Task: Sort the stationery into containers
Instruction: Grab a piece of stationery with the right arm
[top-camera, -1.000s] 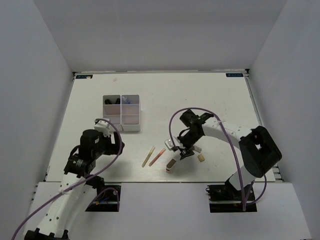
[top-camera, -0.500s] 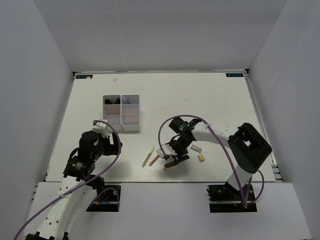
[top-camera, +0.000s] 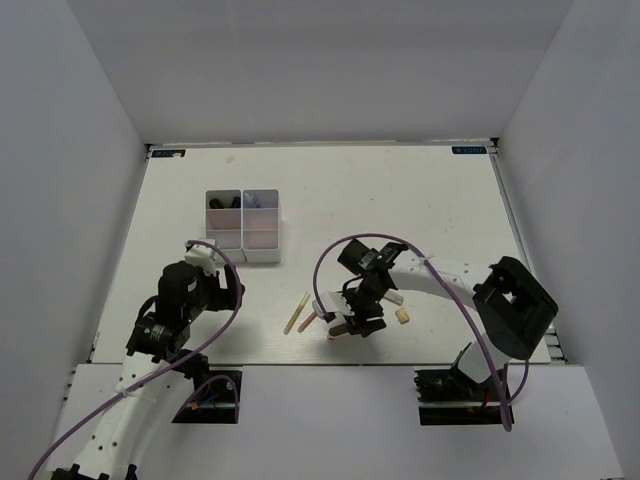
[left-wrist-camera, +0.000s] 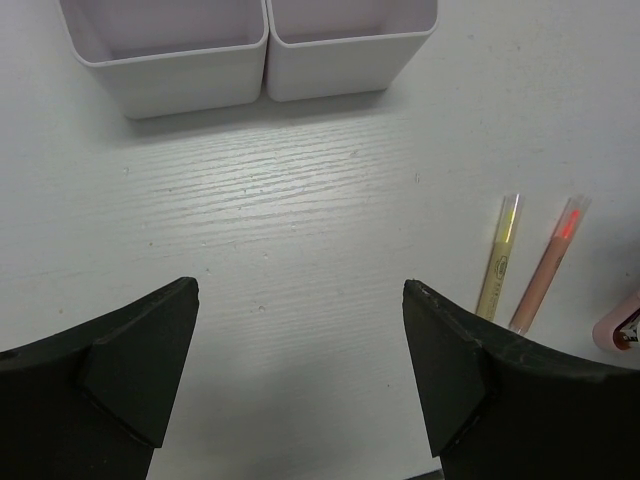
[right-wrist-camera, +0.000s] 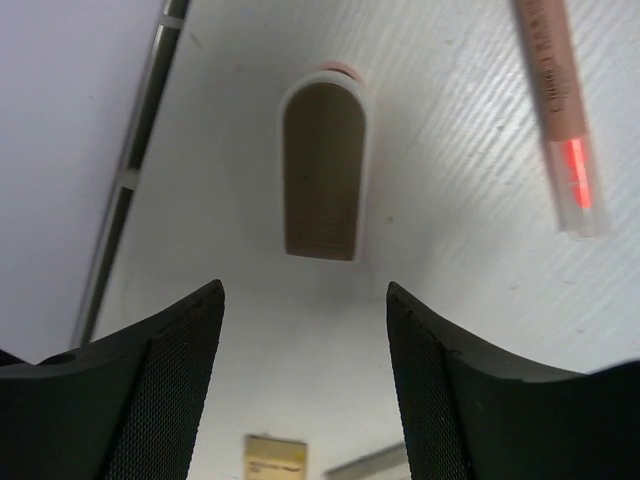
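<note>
Item: pink capsule (right-wrist-camera: 322, 170), lying beside the pink pen (right-wrist-camera: 560, 110); your right gripper (right-wrist-camera: 302, 300) hangs close above, fingers spread ready to straddle it; left gripper (left-wrist-camera: 298, 290) likewise agape, idle near the organizer box (left-wrist-camera: 165, 90)

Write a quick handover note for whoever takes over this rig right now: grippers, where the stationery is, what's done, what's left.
Left gripper: open, empty, hovering over the table just short of the white box.
Right gripper: open, poised over the pink capsule, not closed on it.
Loose on the table: yellow pen and pink pen side by side, the capsule beside them, a tan block and a small pale block further right.
Done: a few items sit in the box's far compartments.
Left: the five loose items; the capsule looks like the next pick.
</note>
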